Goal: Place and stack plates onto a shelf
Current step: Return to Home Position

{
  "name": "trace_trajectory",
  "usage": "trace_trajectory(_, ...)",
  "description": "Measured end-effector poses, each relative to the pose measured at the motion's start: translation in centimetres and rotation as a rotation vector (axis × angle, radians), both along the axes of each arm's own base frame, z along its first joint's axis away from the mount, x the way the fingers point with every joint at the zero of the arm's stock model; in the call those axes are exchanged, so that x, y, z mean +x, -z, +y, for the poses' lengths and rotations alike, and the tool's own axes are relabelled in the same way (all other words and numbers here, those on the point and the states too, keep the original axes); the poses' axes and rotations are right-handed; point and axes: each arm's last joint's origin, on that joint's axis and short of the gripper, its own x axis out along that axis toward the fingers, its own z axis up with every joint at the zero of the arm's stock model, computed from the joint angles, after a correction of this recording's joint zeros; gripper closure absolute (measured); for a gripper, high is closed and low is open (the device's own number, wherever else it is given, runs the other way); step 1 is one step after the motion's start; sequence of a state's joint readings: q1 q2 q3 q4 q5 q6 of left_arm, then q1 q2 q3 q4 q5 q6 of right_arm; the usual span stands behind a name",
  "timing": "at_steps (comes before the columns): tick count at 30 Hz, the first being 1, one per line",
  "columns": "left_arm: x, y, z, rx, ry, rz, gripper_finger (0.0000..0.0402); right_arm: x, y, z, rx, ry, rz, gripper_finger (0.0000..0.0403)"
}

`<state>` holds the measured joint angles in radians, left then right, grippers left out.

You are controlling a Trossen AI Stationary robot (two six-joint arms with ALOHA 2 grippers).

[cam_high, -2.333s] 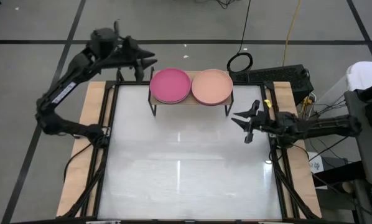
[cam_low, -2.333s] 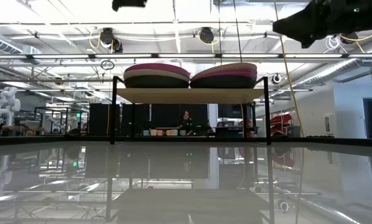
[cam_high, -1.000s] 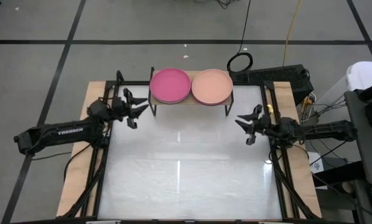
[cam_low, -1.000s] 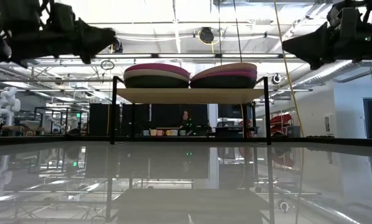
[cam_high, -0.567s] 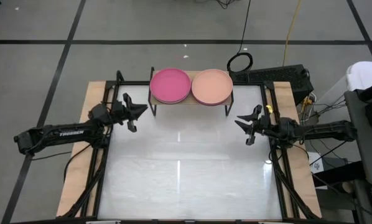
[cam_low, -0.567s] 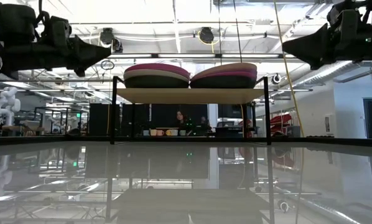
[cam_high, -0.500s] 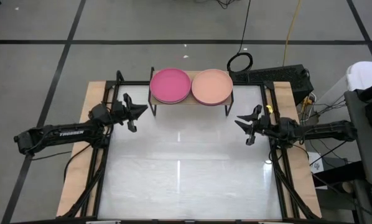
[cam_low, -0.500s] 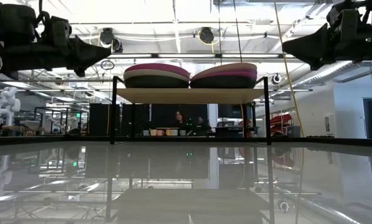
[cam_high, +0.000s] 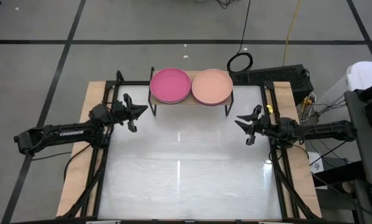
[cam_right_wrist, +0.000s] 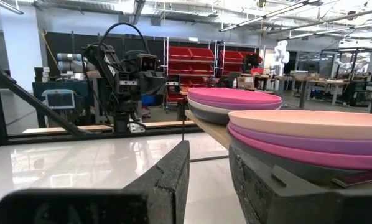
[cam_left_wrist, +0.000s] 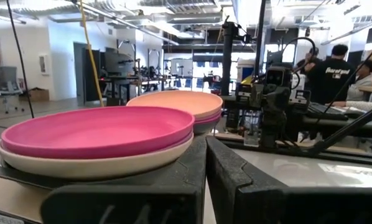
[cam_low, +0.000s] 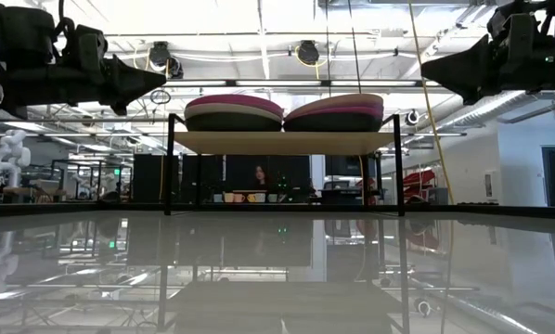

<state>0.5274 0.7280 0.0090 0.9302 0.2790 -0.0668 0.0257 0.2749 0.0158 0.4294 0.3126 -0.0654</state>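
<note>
While the two plate stacks rest unchanged, the left arm is what differs most. About two seconds ago it was raised high behind the far left corner of the glossy white table (cam_high: 186,180); now it lies low across the left edge. The left gripper (cam_high: 144,108) hovers near the far left corner, just beside the left legs of the small low shelf (cam_low: 282,142) with a light wooden top and thin black metal legs. Its fingers are together, with only a thin slit between them, and they hold nothing. Since half a second ago this arm shows no shift.

The right gripper (cam_high: 238,122) hovers near the right edge, in front of the shelf's right end, almost where it was before. Its fingers stand a little apart and hold nothing.

The shelf stands at the middle of the far edge. On its left half a round flat magenta-pink plate (cam_high: 170,84) lies on top of a beige plate (cam_left_wrist: 93,163). On its right half a round peach plate (cam_high: 211,86) tops a purple plate (cam_right_wrist: 310,144), another magenta-pink one and a dark grey one.

In the room behind, a person (cam_low: 258,173) seen under the shelf is now slightly more to the left.
</note>
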Motion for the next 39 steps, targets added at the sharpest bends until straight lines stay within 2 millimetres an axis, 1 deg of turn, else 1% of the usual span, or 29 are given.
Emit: trace_trajectory(39,0.01,-0.05,0.00,0.011,-0.002,0.000,0.0387,0.00,0.00,0.00,-0.002,0.000,0.001,0.0305)
